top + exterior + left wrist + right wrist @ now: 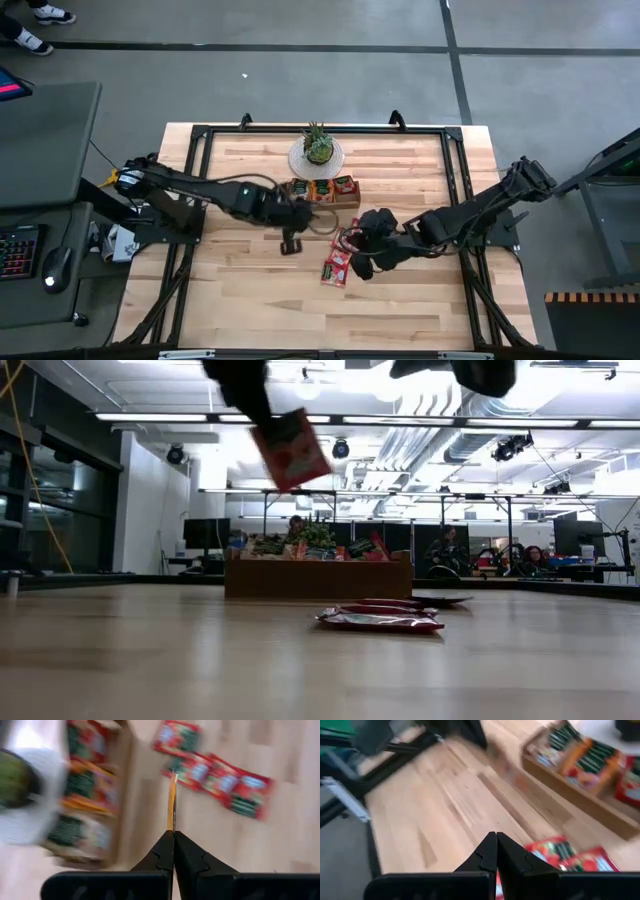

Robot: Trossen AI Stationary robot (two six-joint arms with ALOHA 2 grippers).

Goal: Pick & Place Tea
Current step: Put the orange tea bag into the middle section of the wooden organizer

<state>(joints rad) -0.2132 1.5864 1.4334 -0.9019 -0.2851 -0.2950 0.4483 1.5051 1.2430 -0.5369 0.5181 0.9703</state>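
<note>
- Wooden table (250, 290) is carrying a tray (325, 190) of sachets.
- Left gripper (173, 834) is pinching one tea sachet (172, 802) above the tabletop.
- Right gripper (496, 836), fingers pressed together, is hovering over loose sachets (340, 262) near the tray.

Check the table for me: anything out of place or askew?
Several tea sachets lie loose and overlapping on the table, outside the wooden tray. The left tool pinches one sachet edge-on.

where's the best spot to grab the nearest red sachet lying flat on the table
Judging from the low view, the front sachet lies flat with slightly raised edges. Come straight down and pinch one free edge, probably the side facing away from the overlapping sachets behind.
</note>
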